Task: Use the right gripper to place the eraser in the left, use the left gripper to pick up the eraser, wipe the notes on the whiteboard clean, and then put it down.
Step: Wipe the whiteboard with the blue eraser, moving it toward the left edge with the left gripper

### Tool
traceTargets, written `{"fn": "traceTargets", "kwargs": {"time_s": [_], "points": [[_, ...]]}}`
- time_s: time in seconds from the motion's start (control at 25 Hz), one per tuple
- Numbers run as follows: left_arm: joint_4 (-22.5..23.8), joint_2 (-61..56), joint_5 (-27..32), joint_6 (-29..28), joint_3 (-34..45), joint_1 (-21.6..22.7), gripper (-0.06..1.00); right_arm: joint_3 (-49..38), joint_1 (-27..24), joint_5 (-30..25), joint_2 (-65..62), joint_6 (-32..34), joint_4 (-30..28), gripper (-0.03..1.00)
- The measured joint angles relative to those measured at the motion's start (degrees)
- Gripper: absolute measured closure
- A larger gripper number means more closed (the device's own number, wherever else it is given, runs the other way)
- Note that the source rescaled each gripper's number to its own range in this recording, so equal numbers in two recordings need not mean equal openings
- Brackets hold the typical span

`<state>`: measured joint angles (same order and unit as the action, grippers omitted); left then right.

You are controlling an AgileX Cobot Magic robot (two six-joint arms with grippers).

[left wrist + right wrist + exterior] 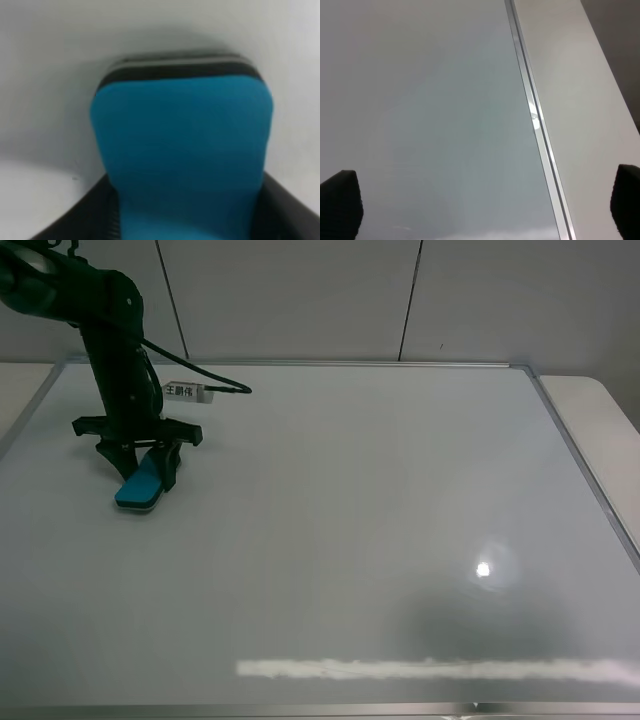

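The teal-blue eraser rests on the whiteboard near its far left. My left gripper points down over it with a black finger on each side, shut on it. The left wrist view shows the eraser filling the frame, with its dark underside against the board and the fingers pressing its sides. No red notes show anywhere on the board. My right gripper is out of the exterior view. Its wrist view shows two fingertips far apart, open and empty, over the board's right edge.
The board's silver frame runs past my right gripper, with the pale table beyond it. A cable with a white label hangs from the left arm. A lamp glare shows on the board at the right.
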<state>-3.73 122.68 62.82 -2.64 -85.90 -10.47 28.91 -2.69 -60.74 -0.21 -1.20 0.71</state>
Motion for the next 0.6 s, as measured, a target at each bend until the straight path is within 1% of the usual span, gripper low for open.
{"fn": "traceTargets", "kwargs": {"time_s": [0.12, 0.24, 0.4, 0.56, 0.6], "points": [[0.1, -7.4, -4.9, -1.6, 3.4, 0.0, 0.92, 0.0, 0.0, 0.0, 0.0, 0.0, 0.0, -0.03], [0.1, -14.2, -8.3, -3.1, 8.3, 0.0, 0.92, 0.0, 0.0, 0.0, 0.0, 0.0, 0.0, -0.03], [0.0, -20.2, -9.1, -6.0, 15.0, 0.0, 0.92, 0.0, 0.0, 0.0, 0.0, 0.0, 0.0, -0.03], [-0.3, -22.4, -9.4, -9.7, 19.5, -2.9, 0.92, 0.0, 0.0, 0.0, 0.0, 0.0, 0.0, -0.03], [-0.3, -22.4, -9.4, -9.7, 19.5, -2.9, 0.92, 0.0, 0.0, 0.0, 0.0, 0.0, 0.0, -0.03]]}}
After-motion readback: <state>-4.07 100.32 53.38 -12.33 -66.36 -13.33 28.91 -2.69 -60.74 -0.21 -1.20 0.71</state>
